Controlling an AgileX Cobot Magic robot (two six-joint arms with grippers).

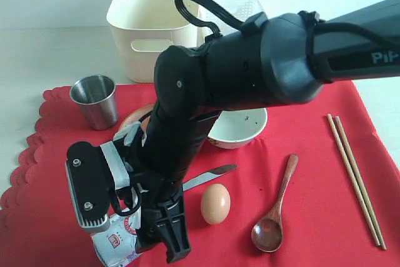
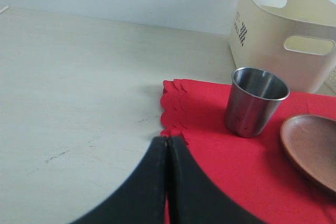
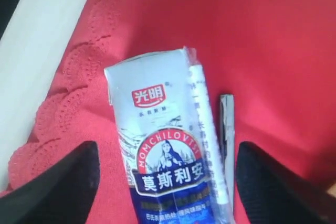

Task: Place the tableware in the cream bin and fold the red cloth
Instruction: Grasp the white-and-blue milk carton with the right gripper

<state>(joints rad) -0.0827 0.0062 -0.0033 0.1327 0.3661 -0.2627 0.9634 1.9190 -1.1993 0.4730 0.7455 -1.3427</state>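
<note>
In the exterior view the right arm (image 1: 206, 85) reaches across to the lower left over the milk carton (image 1: 115, 245), while the steel cup (image 1: 94, 100), wooden plate (image 1: 132, 117), white bowl (image 1: 240, 128), knife (image 1: 212, 176), spoon (image 1: 275, 207) and chopsticks (image 1: 355, 176) lie on the red cloth (image 1: 312, 154), with the cream bin (image 1: 150, 26) just beyond it. The left wrist view shows the left fingers (image 2: 147, 187) pressed together on nothing at the cloth's scalloped edge, near the cup. In the right wrist view the right fingers (image 3: 58, 190) stand wide apart on either side of the lying carton, holding nothing, with the knife just beside it.
</note>
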